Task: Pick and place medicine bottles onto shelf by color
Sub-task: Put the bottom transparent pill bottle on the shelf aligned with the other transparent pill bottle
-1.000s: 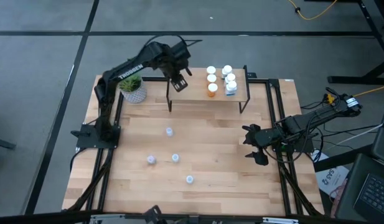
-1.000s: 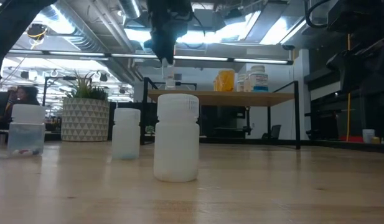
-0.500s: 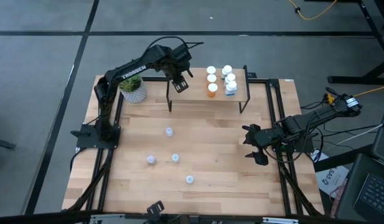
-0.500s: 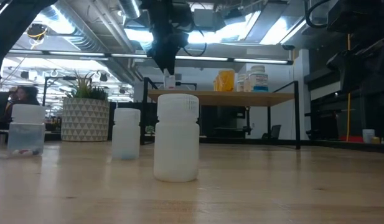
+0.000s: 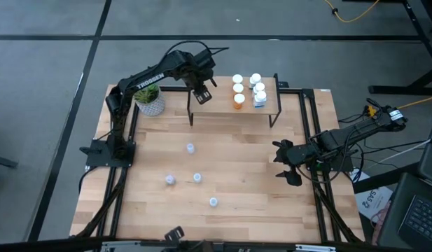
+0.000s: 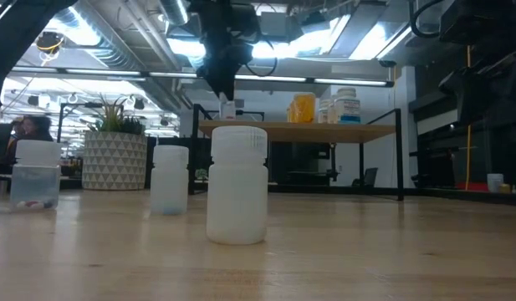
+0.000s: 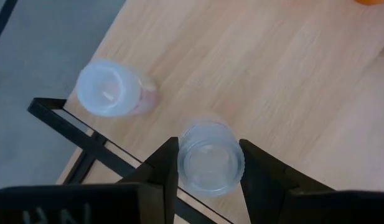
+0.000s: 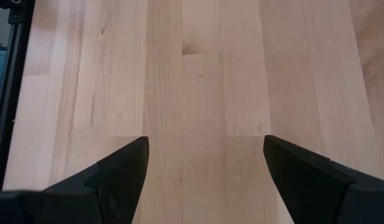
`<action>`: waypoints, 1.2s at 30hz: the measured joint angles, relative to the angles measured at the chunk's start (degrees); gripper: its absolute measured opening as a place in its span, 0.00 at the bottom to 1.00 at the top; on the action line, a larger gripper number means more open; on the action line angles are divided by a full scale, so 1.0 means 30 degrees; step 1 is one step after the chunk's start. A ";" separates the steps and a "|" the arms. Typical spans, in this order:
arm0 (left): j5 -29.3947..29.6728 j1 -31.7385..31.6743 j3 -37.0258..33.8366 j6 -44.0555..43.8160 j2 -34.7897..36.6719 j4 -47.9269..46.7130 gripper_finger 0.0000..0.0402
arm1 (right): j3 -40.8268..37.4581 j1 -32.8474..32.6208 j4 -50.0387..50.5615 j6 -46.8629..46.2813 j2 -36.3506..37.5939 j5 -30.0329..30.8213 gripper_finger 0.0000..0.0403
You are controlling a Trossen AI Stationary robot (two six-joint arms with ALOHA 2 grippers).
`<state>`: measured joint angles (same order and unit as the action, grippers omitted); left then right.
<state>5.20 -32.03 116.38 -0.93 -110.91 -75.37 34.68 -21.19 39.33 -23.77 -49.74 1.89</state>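
Four pale bottles (image 5: 190, 148) stood upright mid-bench, orange and white bottles (image 5: 239, 100) grouped on wooden shelf (image 5: 223, 105), clear bottle (image 7: 211, 158) clamped over its left end

Robotics lab or workshop: bare ducts and strip lights (image 6: 341, 38) overhead, grey floor (image 5: 47, 105) around wooden table (image 5: 237, 175), loose cables (image 5: 356, 10), laptop (image 5: 419, 210) beside table.

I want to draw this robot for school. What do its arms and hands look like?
Both arms are black, thin and jointed. The left arm has white letters on its side; the right arm trails cables, one yellow. Each hand is two flat black fingers: the left hand and the right hand.
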 joint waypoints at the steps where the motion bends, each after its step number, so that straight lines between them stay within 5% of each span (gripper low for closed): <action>1: -0.0078 0.0000 0.0000 0.0000 0.0000 -0.0131 0.30 | 0.0000 0.0005 -0.0003 0.0003 0.0000 -0.0003 0.79; 23: 0.0244 0.0264 -0.0022 -0.0104 -0.0204 -0.0149 0.30 | 0.0000 -0.0001 0.0015 0.0007 0.0000 0.0000 0.79; 36: 0.0222 0.0274 -0.0022 -0.0213 -0.0204 0.0296 0.38 | 0.0000 0.0006 0.0317 0.0011 0.0000 -0.0004 0.79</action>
<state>5.87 -31.21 116.31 -1.57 -111.53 -74.48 34.68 -21.17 40.28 -23.74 -49.74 1.88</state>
